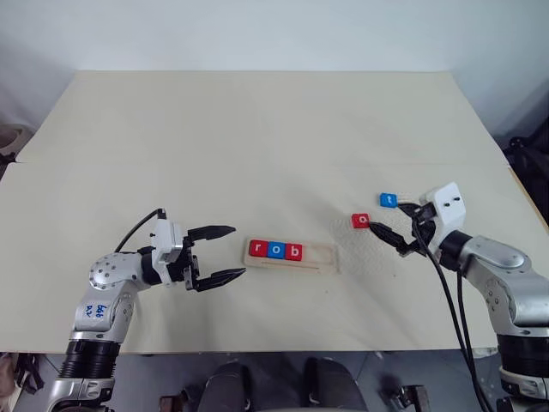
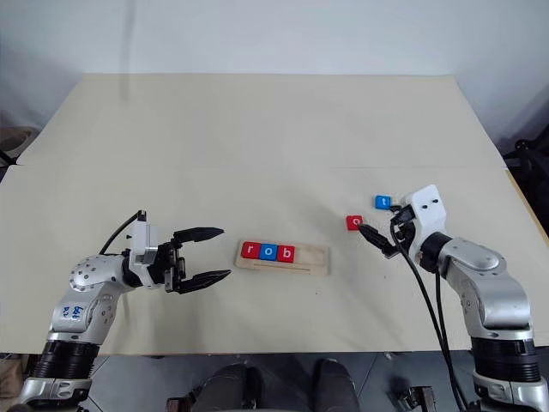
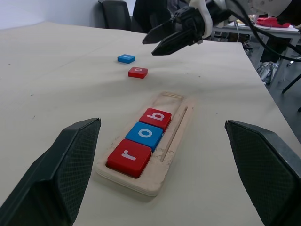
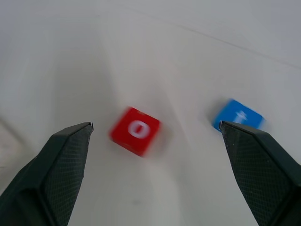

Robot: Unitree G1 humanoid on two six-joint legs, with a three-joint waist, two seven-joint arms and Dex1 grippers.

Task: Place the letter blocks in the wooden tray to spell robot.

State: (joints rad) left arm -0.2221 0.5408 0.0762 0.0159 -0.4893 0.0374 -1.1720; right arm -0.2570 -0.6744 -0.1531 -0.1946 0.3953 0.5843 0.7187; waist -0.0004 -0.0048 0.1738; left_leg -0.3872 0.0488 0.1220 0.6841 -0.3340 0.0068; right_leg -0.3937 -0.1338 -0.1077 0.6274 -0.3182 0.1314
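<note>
Pale counter (image 1: 257,129) carries the wooden tray (image 1: 319,257) at lower centre, spelling r-o-b. Right gripper (image 1: 397,232), fingers wide, nears the red o block (image 1: 361,221): light, rigid, probably slick; pinch its opposite edges. Left gripper (image 1: 219,254) gapes empty.

Place: a robot lab or test room in an office-like space.
Work surface: a wide pale table (image 1: 257,137), bare apart from a small tabletop test setup.
Backdrop: a plain white wall (image 1: 257,34) runs behind the table's far edge.
Furniture: dark office chairs (image 3: 117,14) stand beyond the table.
Clutter: another desk (image 3: 277,28) with red items, and loose black cables (image 1: 450,300) at the right.
</note>
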